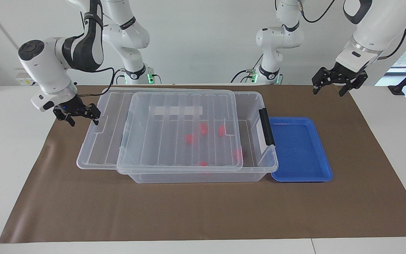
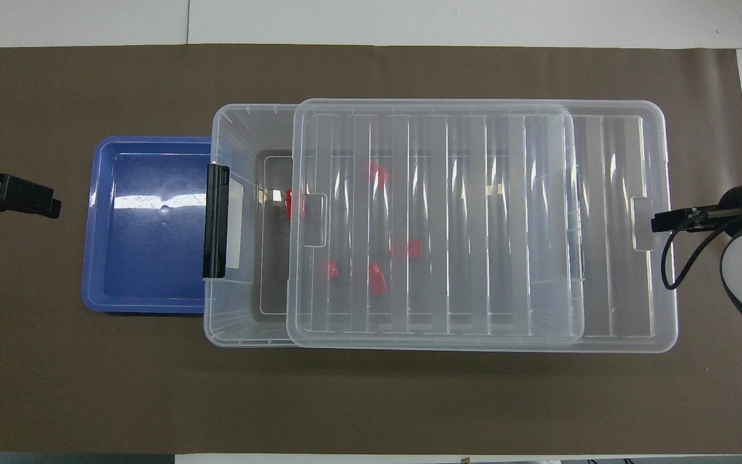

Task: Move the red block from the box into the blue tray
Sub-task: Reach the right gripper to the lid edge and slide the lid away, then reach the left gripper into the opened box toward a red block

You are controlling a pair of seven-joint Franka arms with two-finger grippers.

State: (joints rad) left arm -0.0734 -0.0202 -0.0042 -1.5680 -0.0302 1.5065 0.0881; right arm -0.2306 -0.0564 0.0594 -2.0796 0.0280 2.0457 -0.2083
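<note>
The clear box (image 1: 259, 169) (image 2: 242, 129) stands mid-table with its ribbed lid (image 1: 174, 116) (image 2: 474, 225) slid partway off toward the right arm's end. Several red blocks (image 1: 189, 138) (image 2: 377, 280) lie inside; one red block (image 2: 288, 201) sits at the lid's edge by the uncovered strip. The blue tray (image 1: 300, 148) (image 2: 152, 258) lies empty against the box's black-handled end. My right gripper (image 1: 83, 121) (image 2: 657, 223) is open, one finger against the lid's end tab. My left gripper (image 1: 328, 92) (image 2: 49, 206) hangs open over the mat past the tray.
A brown mat (image 1: 189, 211) covers the table under everything. The black clip handle (image 1: 266, 127) stands on the box's end next to the tray. The lid overhangs the box at the right arm's end.
</note>
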